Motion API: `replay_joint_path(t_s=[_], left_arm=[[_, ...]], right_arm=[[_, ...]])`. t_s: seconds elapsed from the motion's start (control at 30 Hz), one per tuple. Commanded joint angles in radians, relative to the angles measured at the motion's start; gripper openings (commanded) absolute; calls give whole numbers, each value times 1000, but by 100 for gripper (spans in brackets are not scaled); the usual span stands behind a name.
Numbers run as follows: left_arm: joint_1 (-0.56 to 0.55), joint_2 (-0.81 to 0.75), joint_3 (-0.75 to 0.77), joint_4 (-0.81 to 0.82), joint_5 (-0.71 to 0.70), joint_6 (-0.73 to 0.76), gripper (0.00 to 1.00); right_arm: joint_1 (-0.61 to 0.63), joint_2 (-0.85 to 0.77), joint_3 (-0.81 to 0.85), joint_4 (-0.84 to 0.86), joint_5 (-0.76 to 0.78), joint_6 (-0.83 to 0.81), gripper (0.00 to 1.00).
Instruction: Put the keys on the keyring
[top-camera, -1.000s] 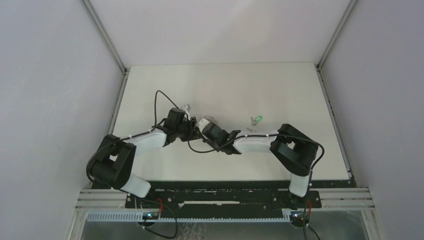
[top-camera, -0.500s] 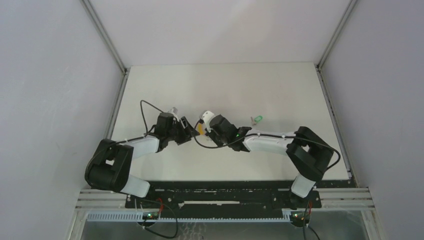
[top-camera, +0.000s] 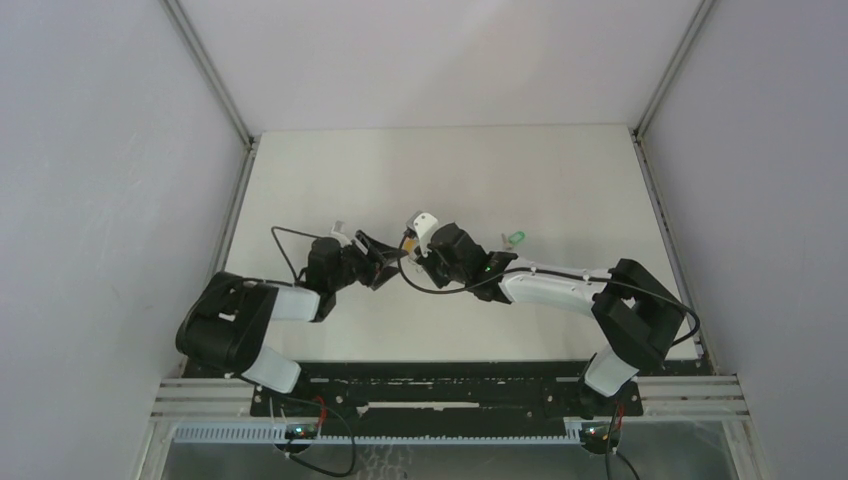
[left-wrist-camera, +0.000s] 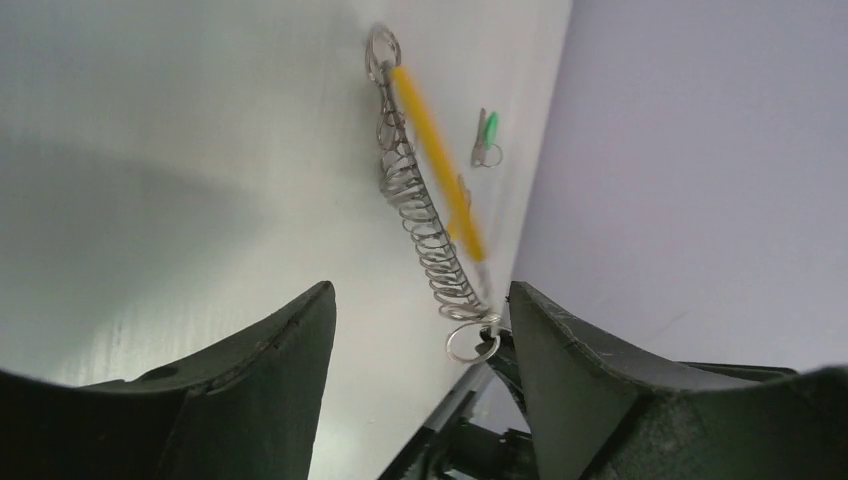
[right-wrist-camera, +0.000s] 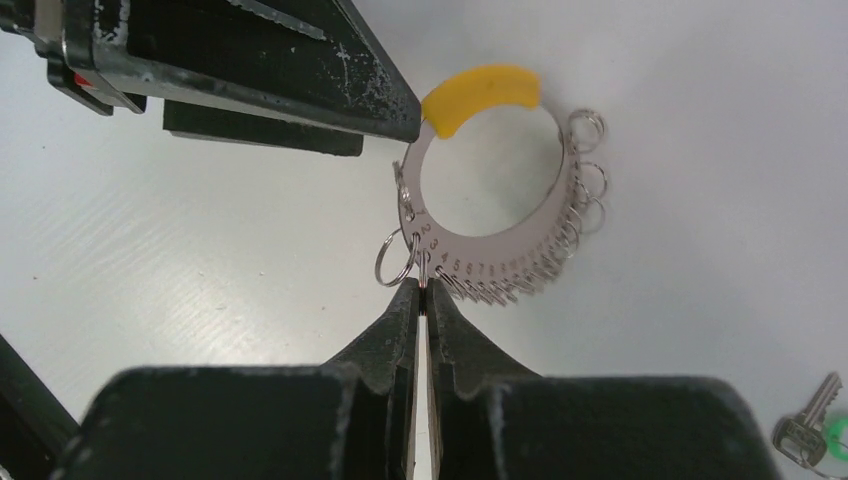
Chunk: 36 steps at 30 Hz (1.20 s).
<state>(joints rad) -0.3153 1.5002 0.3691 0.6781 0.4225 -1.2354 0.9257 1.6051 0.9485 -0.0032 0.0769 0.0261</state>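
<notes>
Jaws of the right gripper are pressed together and pinch the keyring by a small split ring on the near edge of its flat metal band, right at the low stamped numbers. In the right wrist view the keyring faces the camera as a full circle. Its yellow section arches over the far side of the rim, opposite the pinch. Small split rings crowd along the outer rim of the keyring, from the pinch round its right side and up toward the yellow part.

Jaws of the left gripper stand spread wide with nothing between them. From the left wrist view the keyring appears edge-on, out beyond the two fingertips and roughly in line with the gap. In the right wrist view one black finger of the left gripper reaches in to the upper left of the keyring, its tip just beside the end of the yellow section; contact cannot be told.

Out past the keyring on the right arm's side, well apart from it, the green-headed key lies flat on the white table. From above, both arms meet at the keyring near the table's middle.
</notes>
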Motion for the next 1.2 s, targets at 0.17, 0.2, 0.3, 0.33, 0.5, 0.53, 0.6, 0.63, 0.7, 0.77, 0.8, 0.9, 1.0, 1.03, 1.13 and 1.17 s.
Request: replay_joint_path(t_s=[0.17,0.2,0.3,0.33,0.5,0.53,0.6,0.63,0.7,0.77,0.8,0.9,1.0,1.03,1.13,1.17], left_arm=[[3,67,-100,410,-32,-240,70],[3,68,-89,388,-28,-231,70],[2,99,-55,365,-16,-219,70],[3,110,-44,361,-16,-214,69],[4,179,25,317,2,-185,66],[3,193,41,311,4,-181,64],[3,215,61,309,7,-177,61],[4,222,71,310,7,-177,59],[2,232,95,306,5,-173,55],[1,244,127,291,9,-164,50],[-3,253,141,284,11,-161,46],[-11,281,166,282,16,-156,35],[-13,295,174,284,16,-149,24],[-13,296,174,290,16,-144,19],[-14,279,175,292,16,-107,3],[-14,269,177,290,17,-90,1]], right_arm=[[19,-13,-11,47,-6,13,0],[21,-14,-11,48,-9,14,0],[24,-21,-18,53,-13,12,0],[25,-23,-20,56,-16,12,0],[33,-28,-22,53,-23,8,0],[34,-30,-24,54,-23,7,0],[35,-33,-29,61,-25,6,0],[36,-35,-32,64,-26,6,0],[36,-35,-34,66,-27,6,0],[36,-37,-37,65,-28,7,0],[35,-38,-38,67,-28,5,0],[36,-48,-44,71,-26,2,0],[36,-56,-53,77,-27,0,0],[35,-57,-55,81,-28,1,0],[35,-59,-58,82,-34,4,0],[36,-62,-60,80,-35,6,0]])
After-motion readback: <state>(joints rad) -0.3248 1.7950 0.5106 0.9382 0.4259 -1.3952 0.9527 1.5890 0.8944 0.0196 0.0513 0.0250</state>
